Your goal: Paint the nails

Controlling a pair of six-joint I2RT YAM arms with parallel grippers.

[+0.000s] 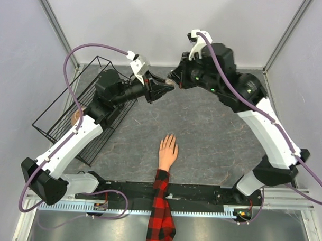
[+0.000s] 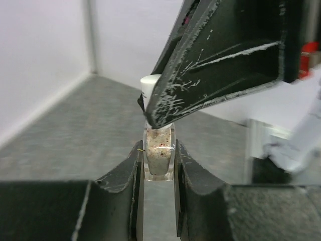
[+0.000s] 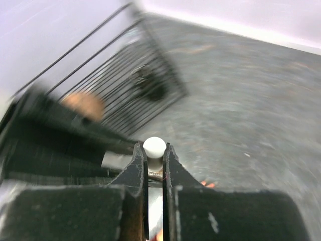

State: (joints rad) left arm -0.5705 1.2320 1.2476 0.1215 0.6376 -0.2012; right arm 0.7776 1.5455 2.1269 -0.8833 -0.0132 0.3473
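from above, my left pincer (image 1: 160, 91) and right pincer (image 1: 176, 83) meet tip to tip over the table (image 1: 213, 133). the hand (image 1: 168, 152) lies flat well apart from both, toward my bases, and its nails (image 1: 169, 136) are too small to make out.

left wrist: the left pincer is closed on a small bottle (image 2: 159, 155), with the right pincer over its white cap (image 2: 150, 83).

right wrist: the right pincer is clamped on that cap, and a basket (image 3: 135, 85) sits beyond it to the left.

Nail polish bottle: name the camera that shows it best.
Left wrist. The bottle sits close up, its glass body clamped in the left gripper, with the right gripper closed over its white cap. Right wrist shows only the cap's top. Top external hides it where the grippers meet.
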